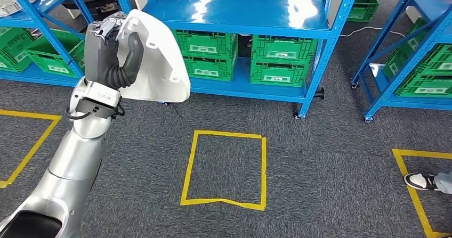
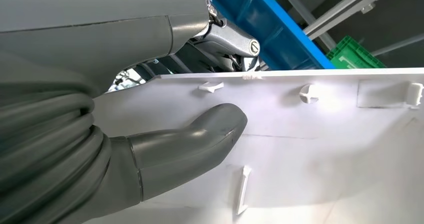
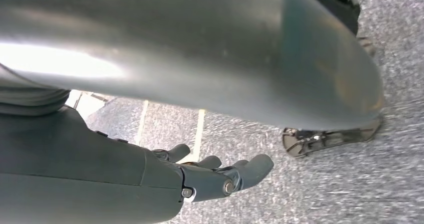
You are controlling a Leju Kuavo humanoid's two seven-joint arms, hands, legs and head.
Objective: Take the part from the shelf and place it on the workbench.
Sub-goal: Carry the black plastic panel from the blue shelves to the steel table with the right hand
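Observation:
A large white moulded plastic part (image 1: 157,57) is held up in front of the blue shelf (image 1: 240,11), at the left of the head view. My left hand (image 1: 114,49) grips it, the grey thumb lying across its inner face and the fingers behind its edge. In the left wrist view the thumb (image 2: 192,141) presses on the part's white inner surface (image 2: 325,144), which carries small clips. My right hand (image 3: 220,176) hangs low over the grey carpet with its fingers apart and nothing in it.
Green crates (image 1: 277,57) fill the lower shelf level. More blue racks stand at the left (image 1: 37,41) and right (image 1: 421,62). Yellow tape squares (image 1: 226,169) mark the carpet. A person's shoe (image 1: 421,180) shows at the right edge.

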